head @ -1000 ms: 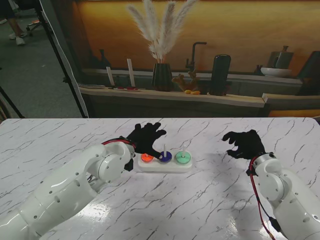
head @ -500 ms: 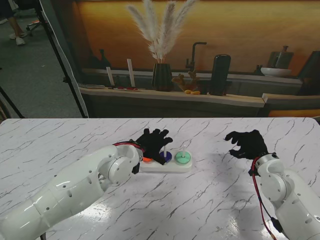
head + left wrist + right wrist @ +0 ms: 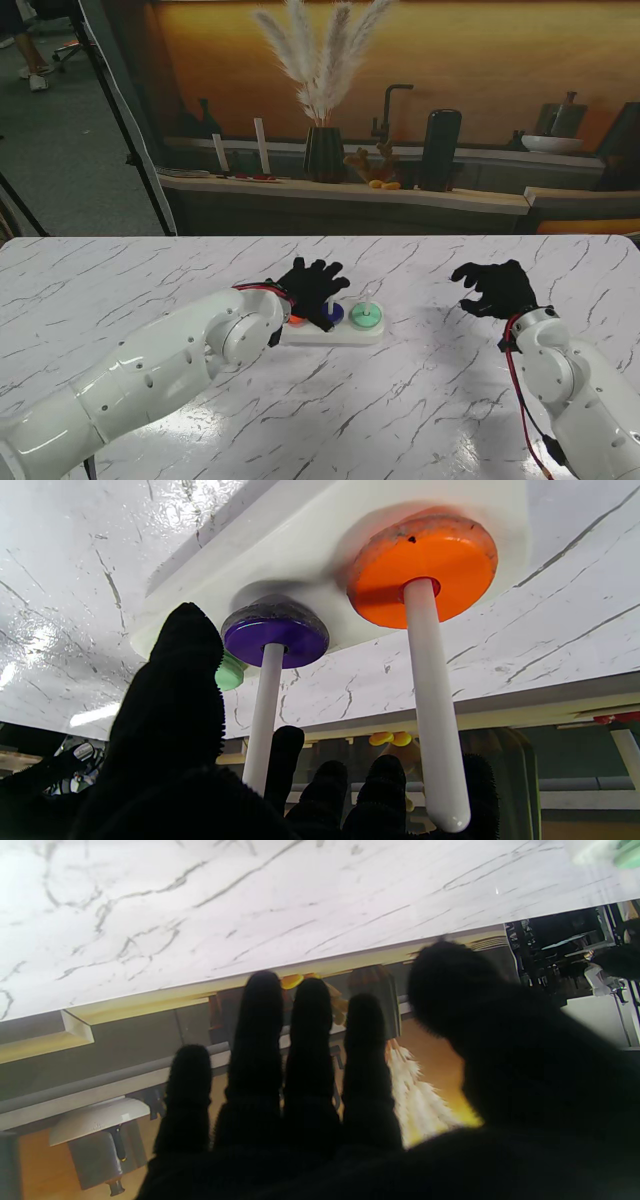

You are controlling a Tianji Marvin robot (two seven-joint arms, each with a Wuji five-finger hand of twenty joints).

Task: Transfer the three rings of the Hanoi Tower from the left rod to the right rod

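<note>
A white base [image 3: 330, 330] sits mid-table on the marble table [image 3: 400, 400], carrying three rods. One ring sits on each: orange ring [image 3: 422, 570] on the left rod [image 3: 432, 705], purple ring [image 3: 275, 637] on the middle rod [image 3: 260, 715], green ring [image 3: 367, 317] on the right rod. So one ring seems delivered; two remain. The left hand [image 3: 315, 290] hovers over the left and middle rods, fingers spread, grasping nothing. The right hand [image 3: 495, 287] hangs over the table's right half, fingers loosely apart, empty.
</note>
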